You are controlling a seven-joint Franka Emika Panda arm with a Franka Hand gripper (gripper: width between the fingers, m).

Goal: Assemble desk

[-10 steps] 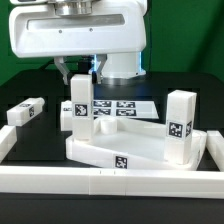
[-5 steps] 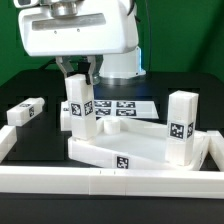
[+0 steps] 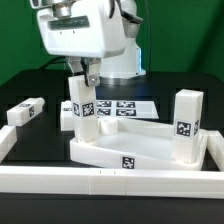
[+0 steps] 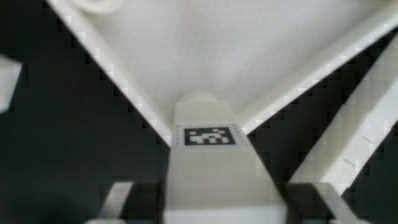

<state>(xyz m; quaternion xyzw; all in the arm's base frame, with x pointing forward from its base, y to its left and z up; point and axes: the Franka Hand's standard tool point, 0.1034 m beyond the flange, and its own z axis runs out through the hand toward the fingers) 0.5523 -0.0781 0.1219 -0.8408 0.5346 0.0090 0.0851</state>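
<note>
My gripper [image 3: 84, 78] is shut on a white leg [image 3: 83, 104] with black-white tags. It holds the leg upright at the near-left corner of the white tray-like tabletop [image 3: 140, 150]. In the wrist view the leg [image 4: 214, 160] sits between my two dark fingers [image 4: 125, 200], with the tabletop's corner rim [image 4: 125, 70] spreading beyond it. A second leg [image 3: 186, 124] stands upright at the tabletop's right end. A third leg [image 3: 25, 112] lies on the table at the exterior view's left. Part of another tagged block [image 3: 67, 113] shows just behind the held leg.
The marker board [image 3: 118, 104] lies flat behind the tabletop. A long white border rail [image 3: 110, 181] runs along the front and up both sides. The arm's white body [image 3: 85, 35] hangs over the back left.
My gripper and the held leg have turned in place. The tabletop and the standing leg on it have slid a little right.
</note>
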